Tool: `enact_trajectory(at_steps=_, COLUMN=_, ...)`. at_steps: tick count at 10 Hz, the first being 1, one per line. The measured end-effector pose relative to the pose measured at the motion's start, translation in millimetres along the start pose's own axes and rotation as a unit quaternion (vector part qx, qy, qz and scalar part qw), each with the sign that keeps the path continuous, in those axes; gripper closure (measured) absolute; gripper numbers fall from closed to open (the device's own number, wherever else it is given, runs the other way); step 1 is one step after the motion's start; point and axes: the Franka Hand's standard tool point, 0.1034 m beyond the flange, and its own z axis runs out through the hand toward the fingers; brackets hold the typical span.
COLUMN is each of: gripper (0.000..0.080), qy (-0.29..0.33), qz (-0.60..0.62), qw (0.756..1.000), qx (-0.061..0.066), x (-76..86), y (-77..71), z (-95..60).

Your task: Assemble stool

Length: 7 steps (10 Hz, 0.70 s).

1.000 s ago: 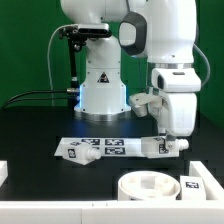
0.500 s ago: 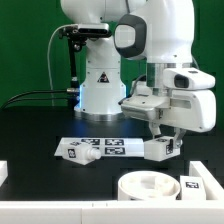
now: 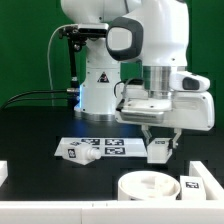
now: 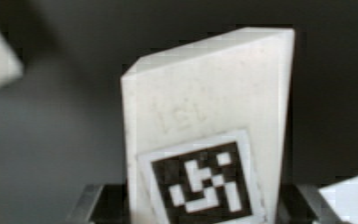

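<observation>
My gripper (image 3: 160,141) is shut on a chunky white stool leg (image 3: 160,149) with a black-and-white tag and holds it just above the table, over the marker board's end at the exterior view's right. In the wrist view the leg (image 4: 208,110) fills the frame, its tag (image 4: 206,178) between the two dark fingers (image 4: 101,205). The round rimmed seat disc (image 3: 147,186) lies at the front. Another leg (image 3: 78,152) lies on the table at the marker board's other end. A third tagged leg (image 3: 191,184) lies beside the seat.
The marker board (image 3: 112,147) lies flat in front of the robot base (image 3: 101,92). A white part (image 3: 3,172) sits at the edge on the exterior view's left. A white edge runs along the front (image 3: 60,218).
The arm has swung toward the exterior view's left and turned its wrist, carrying the leg with it; the leg now hangs level, turned toward the exterior camera, and slightly farther left.
</observation>
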Motion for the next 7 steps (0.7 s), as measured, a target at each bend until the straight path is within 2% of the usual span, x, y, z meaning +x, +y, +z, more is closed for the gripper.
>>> enact_trajectory(at_steps=1, gripper=0.0472, qy=0.006, qz=-0.015, qw=1.0, qx=-0.006, x=12.3, y=4.1, z=2.8)
enact_trajectory(at_steps=2, gripper=0.0472, qy=0.011, qz=-0.065, qw=0.998, qx=-0.004, x=17.7, y=2.2, z=6.9)
enact_trajectory(at_steps=6, gripper=0.0472, qy=0.011, qz=-0.062, qw=0.998, qx=-0.003, x=16.6, y=-0.2, z=7.7)
enact_trajectory(at_steps=7, gripper=0.0396, qy=0.011, qz=-0.062, qw=0.998, qx=-0.002, x=16.6, y=-0.3, z=7.7)
